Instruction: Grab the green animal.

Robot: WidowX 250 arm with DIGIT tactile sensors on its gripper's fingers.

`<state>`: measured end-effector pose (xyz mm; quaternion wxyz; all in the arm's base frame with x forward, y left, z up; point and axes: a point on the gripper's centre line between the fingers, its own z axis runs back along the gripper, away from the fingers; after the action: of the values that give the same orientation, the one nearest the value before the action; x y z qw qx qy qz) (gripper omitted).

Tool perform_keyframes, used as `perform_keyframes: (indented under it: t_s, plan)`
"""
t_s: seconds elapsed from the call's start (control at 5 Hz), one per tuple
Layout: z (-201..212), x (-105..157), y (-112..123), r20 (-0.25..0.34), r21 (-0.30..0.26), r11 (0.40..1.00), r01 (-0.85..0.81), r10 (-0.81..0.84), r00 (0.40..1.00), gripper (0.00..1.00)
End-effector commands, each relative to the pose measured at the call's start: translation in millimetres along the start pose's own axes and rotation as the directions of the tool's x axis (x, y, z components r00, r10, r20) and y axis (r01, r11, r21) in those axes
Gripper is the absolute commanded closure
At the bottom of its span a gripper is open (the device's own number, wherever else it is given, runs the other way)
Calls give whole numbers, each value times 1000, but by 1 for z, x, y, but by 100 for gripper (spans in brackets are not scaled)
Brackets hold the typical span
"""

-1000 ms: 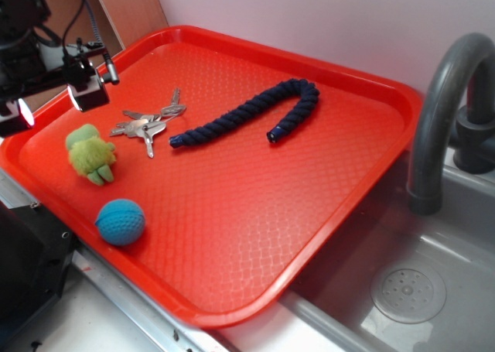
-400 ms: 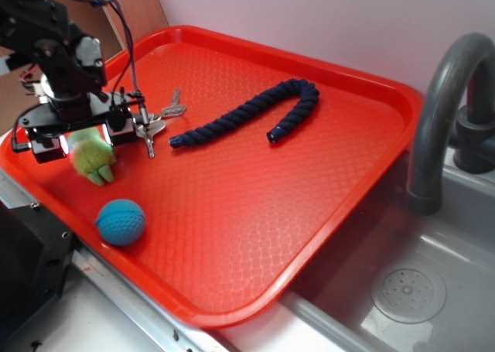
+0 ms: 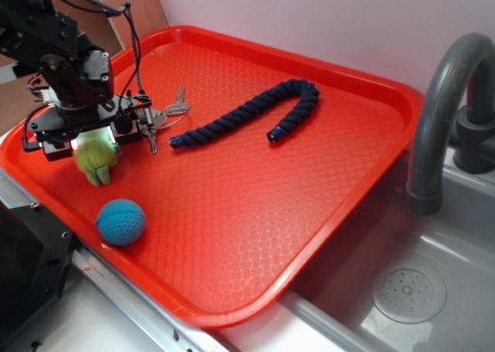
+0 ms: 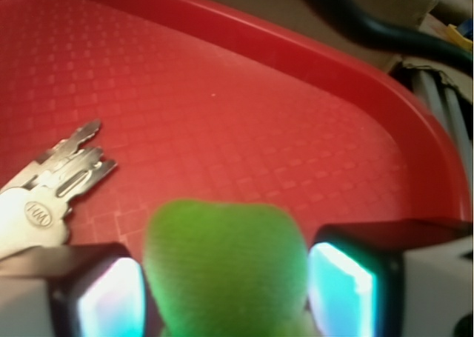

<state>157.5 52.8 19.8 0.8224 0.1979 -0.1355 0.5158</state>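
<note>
At left of frame, on the red tray point(image 3: 325, 158), the green animal point(image 3: 96, 157) lies feet toward lower right, between the spread hand point(image 3: 81, 139) fingers. Keys point(image 3: 158, 118) adjoin; blue ball point(image 3: 121, 221) below.

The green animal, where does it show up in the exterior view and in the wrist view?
Exterior: the green animal sits near the left edge of the red tray, under the gripper.
Wrist: it fills the bottom centre, between the two lit fingers.
Shared landmark: the keys beside it, at the left edge in the wrist view.
</note>
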Motion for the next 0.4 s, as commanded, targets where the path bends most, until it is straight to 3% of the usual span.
perform_keyframes:
  t_s: [0.0,0.2]
  plan:
    - [1,2,8,30,-4,1000,-5,5,1000,100]
    - [43,32,7,92,-65,997,-32,38,995,100]
